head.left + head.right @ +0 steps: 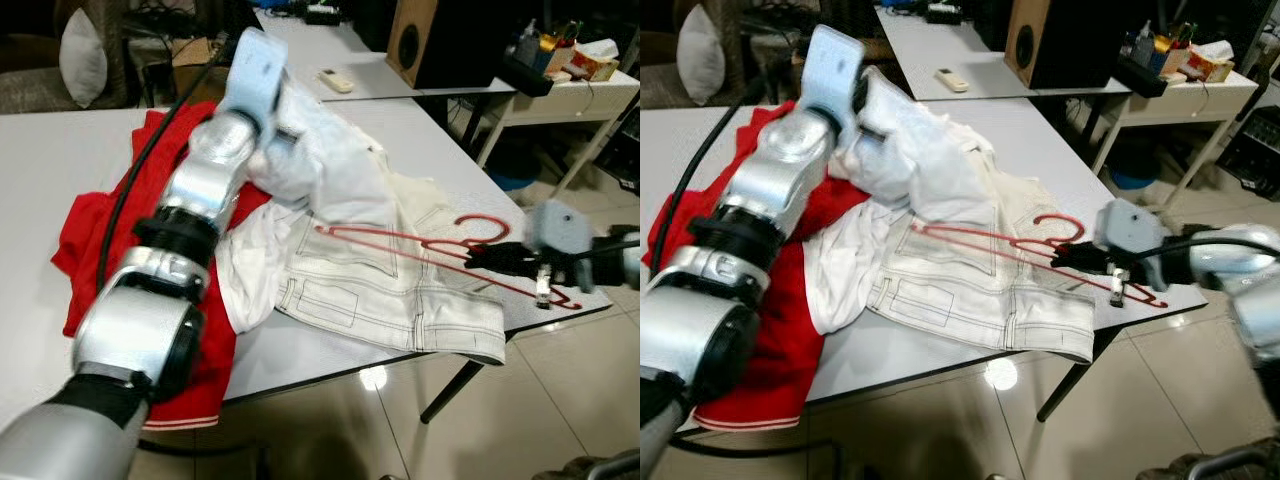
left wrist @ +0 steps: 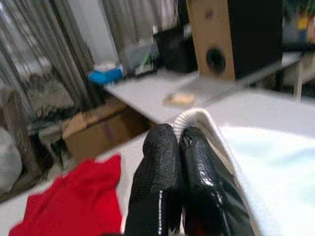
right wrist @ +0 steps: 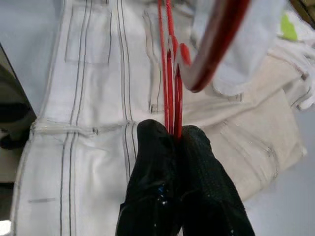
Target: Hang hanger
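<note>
On table (image 1: 60,170), eye views: red hanger (image 1: 400,245) lies across white jeans (image 1: 390,290), long axis running from right gripper (image 1: 478,257) toward left arm. Left gripper (image 1: 872,102) lifts white garment (image 1: 930,160).

L wrist: fingers (image 2: 162,172) pinched on white hem.

R wrist: fingers (image 3: 197,167) clamp hanger wire; hook end blurred, cut off.

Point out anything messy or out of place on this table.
Clothes lie in a rumpled heap: white jeans hang over the table's front edge, and a red garment droops off too. The red hanger lies across the jeans, pinched by the right tool.
</note>
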### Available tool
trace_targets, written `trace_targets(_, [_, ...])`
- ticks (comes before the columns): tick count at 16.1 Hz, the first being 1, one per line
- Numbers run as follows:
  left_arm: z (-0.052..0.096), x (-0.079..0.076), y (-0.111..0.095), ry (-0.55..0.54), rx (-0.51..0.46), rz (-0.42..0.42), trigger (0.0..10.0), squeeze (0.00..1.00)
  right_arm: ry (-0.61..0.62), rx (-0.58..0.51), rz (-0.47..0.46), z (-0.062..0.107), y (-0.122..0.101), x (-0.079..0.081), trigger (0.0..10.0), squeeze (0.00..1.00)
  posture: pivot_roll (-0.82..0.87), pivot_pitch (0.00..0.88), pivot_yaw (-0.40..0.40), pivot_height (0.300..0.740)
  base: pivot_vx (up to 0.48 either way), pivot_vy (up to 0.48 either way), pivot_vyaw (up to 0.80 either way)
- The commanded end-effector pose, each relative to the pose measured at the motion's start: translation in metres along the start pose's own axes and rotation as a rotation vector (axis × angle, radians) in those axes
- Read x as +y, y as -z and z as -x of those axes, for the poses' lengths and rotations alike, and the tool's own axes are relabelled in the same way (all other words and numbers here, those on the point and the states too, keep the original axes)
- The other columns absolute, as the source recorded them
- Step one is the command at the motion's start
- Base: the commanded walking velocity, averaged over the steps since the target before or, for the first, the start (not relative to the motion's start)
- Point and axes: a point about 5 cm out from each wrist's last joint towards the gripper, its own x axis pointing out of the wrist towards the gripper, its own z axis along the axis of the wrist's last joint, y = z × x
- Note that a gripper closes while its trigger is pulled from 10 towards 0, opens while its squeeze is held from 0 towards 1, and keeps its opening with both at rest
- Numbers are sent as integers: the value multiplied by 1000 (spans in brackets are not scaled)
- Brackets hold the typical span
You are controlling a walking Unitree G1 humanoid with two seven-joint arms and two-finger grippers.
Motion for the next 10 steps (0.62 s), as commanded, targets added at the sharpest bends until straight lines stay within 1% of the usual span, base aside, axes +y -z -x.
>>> trace_targets(1, [3,-11,22,68,59,-70,10000,0,6,-94,24,15,-25,-4,10000,0,-114,0,-28,740,0,0,0])
trace_targets(2, [6,-16,37,111,97,-75,10000,0,-3,-163,14,25,-40,-4,10000,0,-113,0,-27,740,0,0,0])
trace_targets(3, [10,-18,50,130,129,-83,10000,0,-12,-226,12,35,-52,-3,10000,0,-113,0,-27,740,0,0,0])
trace_targets(4, [14,-22,59,166,146,-84,10000,0,-10,-282,7,43,-61,-2,10000,0,-116,0,-23,740,0,0,0])
trace_targets(5, [18,-28,65,232,142,-54,10000,0,18,-304,-7,49,-64,-3,10000,0,-114,0,-22,740,0,0,0])
trace_targets(6, [23,-36,66,323,115,-13,10000,0,58,-308,-26,53,-63,-5,10000,0,-114,0,-21,740,0,0,0])
trace_targets(7, [36,-47,62,469,38,52,10000,20,151,-279,-75,53,-54,-9,10000,0,-113,0,-18,740,0,0,0])
trace_targets(8, [40,-49,60,506,17,64,10000,20,178,-269,-90,53,-51,-10,10000,0,-113,0,-18,740,0,0,0])
trace_targets(9, [56,-57,54,617,-31,91,10000,1000,255,-259,-140,49,-46,-11,10000,0,-110,0,-15,740,0,0,0])
trace_targets(10, [75,-63,46,720,-74,94,10000,1000,335,-241,-241,41,-39,-9,10000,0,-112,0,-9,740,0,0,0])
